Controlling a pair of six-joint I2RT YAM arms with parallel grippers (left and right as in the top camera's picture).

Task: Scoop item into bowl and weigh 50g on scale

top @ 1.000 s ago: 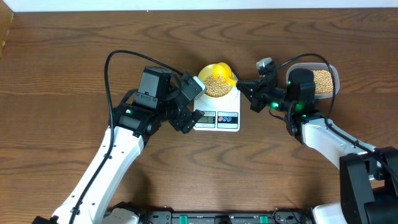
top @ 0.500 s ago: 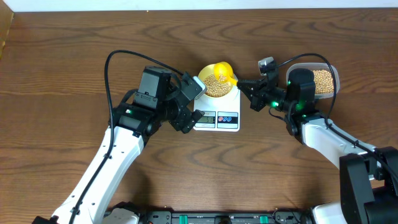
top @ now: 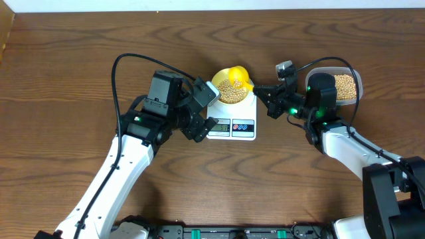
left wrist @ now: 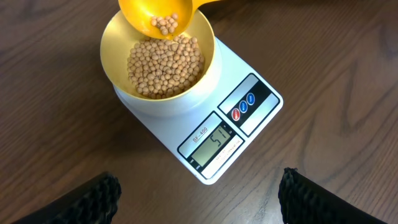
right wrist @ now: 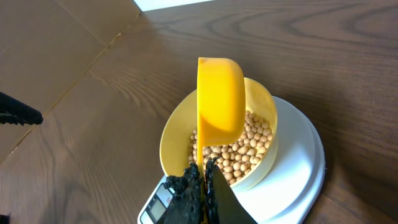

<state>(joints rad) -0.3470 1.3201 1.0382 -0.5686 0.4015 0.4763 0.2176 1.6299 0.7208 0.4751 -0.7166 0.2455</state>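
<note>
Left wrist view first: my left gripper (left wrist: 198,199) stands wide, its two dark fingertips (left wrist: 99,196) far apart at the bottom corners, holding nothing and hanging over the wooden table (left wrist: 50,124). Just beyond them lies the scale (left wrist: 252,121), its display edge nearest me, the digits reading what looks like 51, three round buttons beside them. On the far part of its platform sits the bowl (left wrist: 109,46), well filled with the beans (left wrist: 165,65). Over the bowl's far rim tilts a yellow scoop (left wrist: 143,12) with a few beans lying in it.

From my right wrist, my right gripper (right wrist: 200,186) is pinched tight on the scoop's thin handle, fingers pressed together with the handle edge between them. The scoop's cup faces sideways, above the beans and inside the bowl's rim. Whether it touches the beans I cannot tell.

Overhead, a clear tub (top: 345,85) holding more beans sits behind my right arm, well apart from the scale.
</note>
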